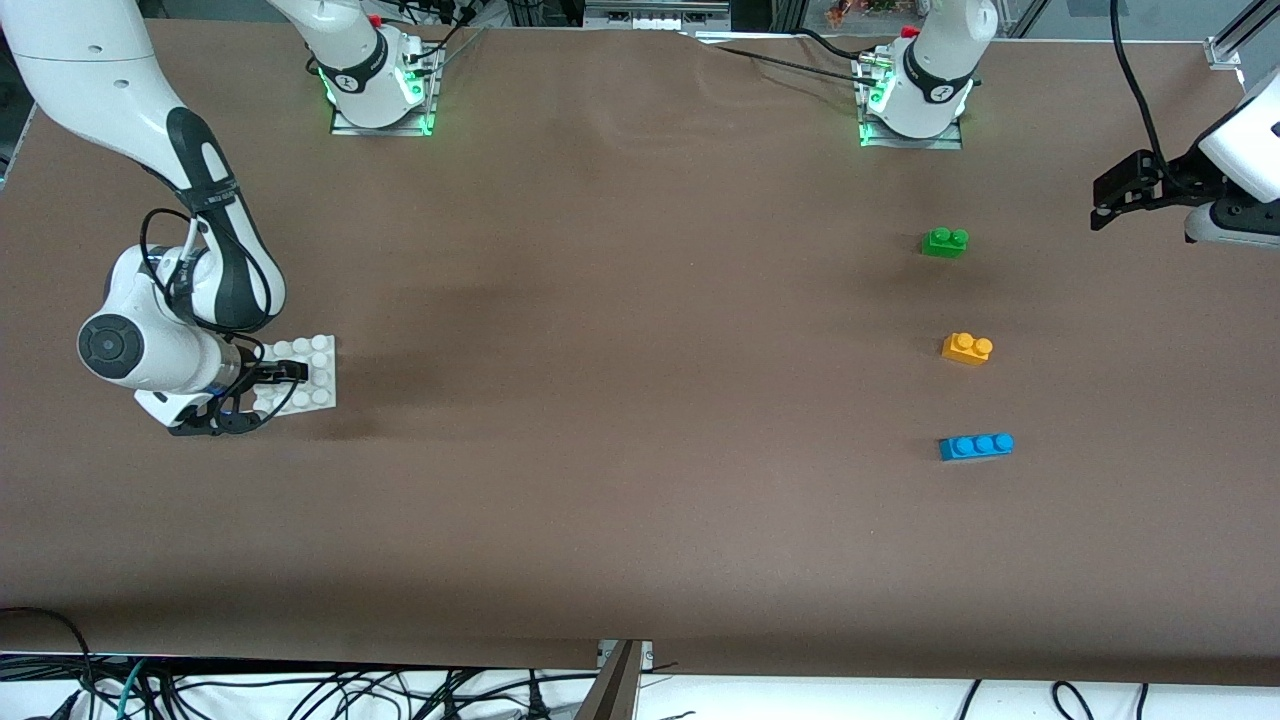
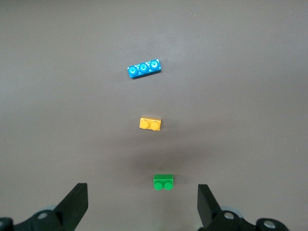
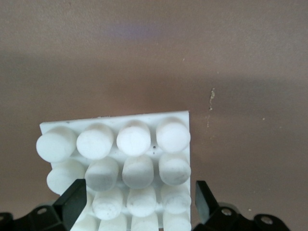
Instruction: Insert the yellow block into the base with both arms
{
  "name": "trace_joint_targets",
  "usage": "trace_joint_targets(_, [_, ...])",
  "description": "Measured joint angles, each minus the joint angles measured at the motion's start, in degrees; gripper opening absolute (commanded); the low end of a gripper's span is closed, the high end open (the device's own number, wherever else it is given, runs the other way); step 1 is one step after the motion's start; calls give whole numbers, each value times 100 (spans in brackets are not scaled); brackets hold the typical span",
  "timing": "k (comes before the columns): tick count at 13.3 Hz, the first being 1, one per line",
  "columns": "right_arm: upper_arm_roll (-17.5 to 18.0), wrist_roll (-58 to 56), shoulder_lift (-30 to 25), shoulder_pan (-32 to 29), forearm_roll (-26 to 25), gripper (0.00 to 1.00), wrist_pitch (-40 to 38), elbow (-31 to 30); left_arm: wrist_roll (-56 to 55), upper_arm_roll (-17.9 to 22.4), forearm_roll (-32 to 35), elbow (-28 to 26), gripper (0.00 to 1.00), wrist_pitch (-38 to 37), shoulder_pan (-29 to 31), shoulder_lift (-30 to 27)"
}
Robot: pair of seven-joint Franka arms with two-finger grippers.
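Right pincer (image 3: 137,202) straddles the base (image 3: 144,139), jaws apart; left pincer (image 2: 139,207) hangs wide open, empty, over the yellow block (image 2: 150,124).

Three bricks are set in a row on the counter (image 1: 640,400) toward the left arm's end: the green brick (image 1: 944,242) farthest from the front camera, the yellow block (image 1: 966,348) in the middle, the blue brick (image 1: 976,446) nearest. The base (image 1: 310,375) lies well apart, near the edge at the right arm's end, under the right gripper (image 1: 285,375). The left gripper (image 2: 142,207) hangs high over the counter at the left arm's end.
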Motion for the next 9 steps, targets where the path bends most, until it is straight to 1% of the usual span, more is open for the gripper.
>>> trace_joint_targets(9, [0,-164,0,-1,0,100,3,-204,0,0,0,0,100,0,0,0])
